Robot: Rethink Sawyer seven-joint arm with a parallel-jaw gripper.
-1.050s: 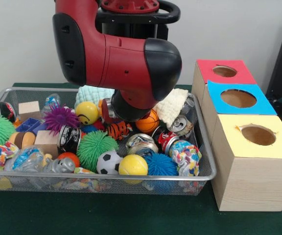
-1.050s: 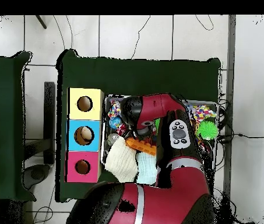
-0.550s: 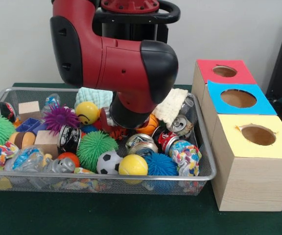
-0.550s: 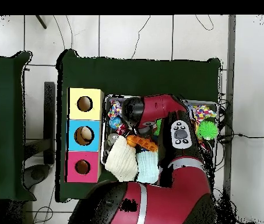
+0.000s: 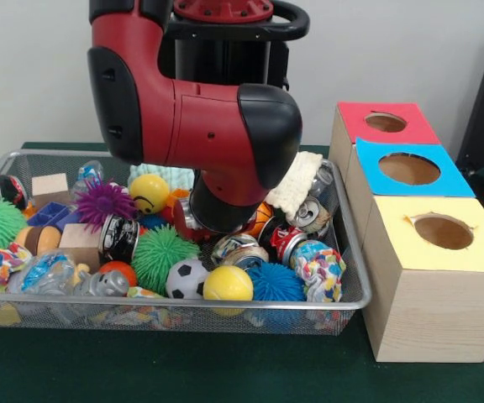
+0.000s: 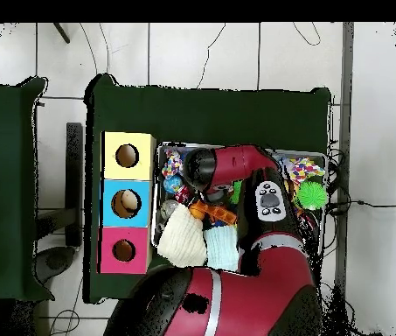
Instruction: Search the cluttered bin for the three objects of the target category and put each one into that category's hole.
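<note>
1. Wire bin [image 5: 355,277] on the green desk [image 5: 225,369], crowded with balls, crushed cans, wooden blocks and cloths.
2. Red and black arm [image 5: 200,126] lowered over the middle of the bin; its wrist end sits among the objects there and hides the tool, so whether the tool is wide, narrow or holding anything cannot be told in either view.
3. Three wooden boxes in a row just right of the bin in the front view, each with a round hole in its top: red box [image 5: 385,122] farthest, blue box [image 5: 408,169] in the middle, yellow box [image 5: 444,232] nearest.
4. Objects at the near wall of the bin: soccer ball [image 5: 186,279], yellow ball [image 5: 228,284] touching it on the right, blue spiky ball [image 5: 276,282] just beside that.
5. Crushed cans [image 5: 240,247] lie directly below the arm's wrist; a further can [image 5: 305,214] rests near the bin's right wall.
6. White cloth [image 5: 297,180] lies at the far right of the bin, partly behind the arm; in the overhead view it [image 6: 182,241] lies next to a pale blue cloth [image 6: 222,248].
7. Green spiky ball [image 5: 165,253] sits left of the soccer ball; purple spiky ball [image 5: 103,201] and yellow smiley ball [image 5: 149,193] lie farther back.
</note>
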